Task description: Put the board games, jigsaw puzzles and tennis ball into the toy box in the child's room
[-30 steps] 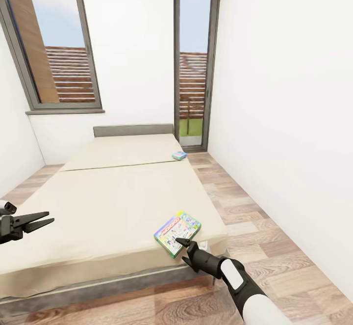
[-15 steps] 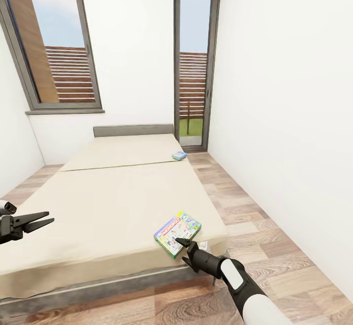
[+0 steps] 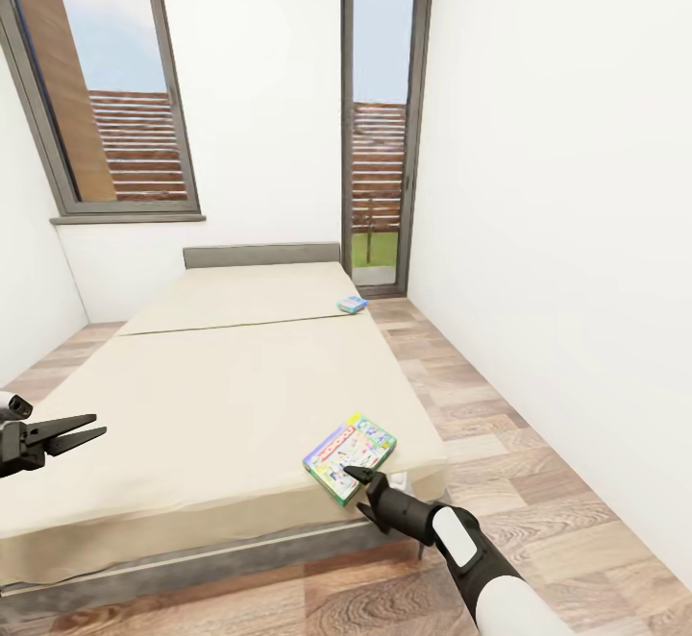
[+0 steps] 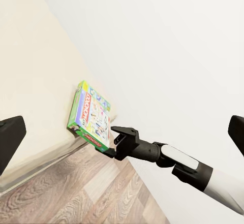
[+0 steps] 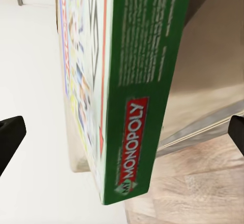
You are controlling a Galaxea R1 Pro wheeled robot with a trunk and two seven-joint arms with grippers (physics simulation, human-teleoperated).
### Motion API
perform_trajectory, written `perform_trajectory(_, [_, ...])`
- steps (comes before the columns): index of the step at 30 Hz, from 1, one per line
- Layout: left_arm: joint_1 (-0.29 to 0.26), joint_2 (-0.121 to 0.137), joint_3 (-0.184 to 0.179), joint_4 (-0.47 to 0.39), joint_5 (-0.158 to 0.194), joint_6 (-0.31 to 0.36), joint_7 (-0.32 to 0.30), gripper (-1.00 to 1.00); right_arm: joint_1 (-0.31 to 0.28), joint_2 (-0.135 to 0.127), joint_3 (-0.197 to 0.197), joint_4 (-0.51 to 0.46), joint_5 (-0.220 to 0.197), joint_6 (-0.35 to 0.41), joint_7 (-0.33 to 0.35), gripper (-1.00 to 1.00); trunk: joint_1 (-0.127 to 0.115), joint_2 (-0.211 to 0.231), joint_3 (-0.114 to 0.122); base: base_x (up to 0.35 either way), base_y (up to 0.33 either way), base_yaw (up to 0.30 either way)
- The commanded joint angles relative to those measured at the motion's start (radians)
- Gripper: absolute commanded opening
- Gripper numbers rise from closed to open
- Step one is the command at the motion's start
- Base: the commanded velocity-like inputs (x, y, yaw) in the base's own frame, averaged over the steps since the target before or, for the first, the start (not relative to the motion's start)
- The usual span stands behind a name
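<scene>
White walls enclose a narrow room with a wood-plank floor [image 3: 500, 444], a dark-framed window [image 3: 115, 88] and a tall glazed door [image 3: 380, 127] on the far wall. Occupying most of the floor, the bed [image 3: 221, 386] carries a plain cream mattress on a grey padded frame, with a grey headboard [image 3: 261, 255] against the far wall.

Near board game [image 3: 350, 455]: a flat box with a colourful cover and green side, lying at the near corner of the mattress on the robot's right, its corner close to the mattress edge. In the right wrist view the green side [image 5: 147, 87], printed "MY MONOPOLY", lies between the two dark fingertips [image 5: 10, 135], which stand wide apart on either side and do not touch it.

Right gripper [image 3: 365, 487]: spread, empty, its tips just beside the near edge of this box, over the bed's corner; the left wrist view shows the same arrangement from the side [image 4: 119, 140], with the box [image 4: 91, 116] just beyond the fingers.

Far board game [image 3: 352, 305]: a small blue box, well beyond the right fingers, at the mattress's right edge near the glazed door.

Left gripper [image 3: 82, 429]: fingers parted, holding nothing, over the near left part of the mattress, well apart from both boxes.

Nothing stands between the right fingers and the near box.
</scene>
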Motion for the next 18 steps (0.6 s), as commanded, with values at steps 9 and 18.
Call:
perform_trajectory(9, [0.0, 0.0, 0.0, 0.0, -0.001, 0.011, -0.004, 1.0, -0.001, 0.001, -0.007, -0.001, -0.001, 0.008, 0.0, 1.0, 0.0, 0.0, -0.001, 0.0, 0.04, 0.0])
perform_trajectory(18, [0.0, 0.0, 0.0, 0.0, -0.001, 0.011, -0.004, 1.0, -0.001, 0.001, -0.008, -0.001, -0.001, 0.008, 0.0, 1.0, 0.0, 0.0, -0.001, 0.0, 0.004, 0.0])
